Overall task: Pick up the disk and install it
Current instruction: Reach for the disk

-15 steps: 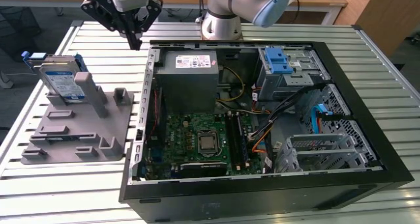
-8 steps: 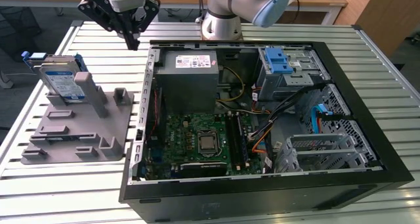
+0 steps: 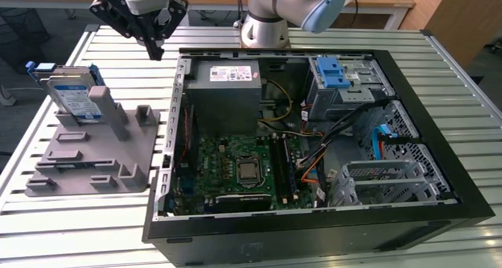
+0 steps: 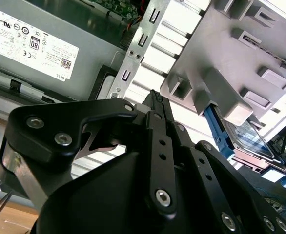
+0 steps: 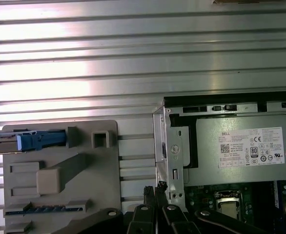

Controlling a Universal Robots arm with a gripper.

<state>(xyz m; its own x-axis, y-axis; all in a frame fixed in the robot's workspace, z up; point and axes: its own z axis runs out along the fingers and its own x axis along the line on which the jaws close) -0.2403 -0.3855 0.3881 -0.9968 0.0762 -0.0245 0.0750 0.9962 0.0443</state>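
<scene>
Black gripper (image 3: 157, 54) points down above the bench, closed on nothing; near it, the blue-framed silver disk (image 3: 74, 97) stands on edge.

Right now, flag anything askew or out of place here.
Nothing stands out. The silver hard drive in its blue frame sits propped in the grey plastic holder; the open black computer case lies flat beside it.
</scene>
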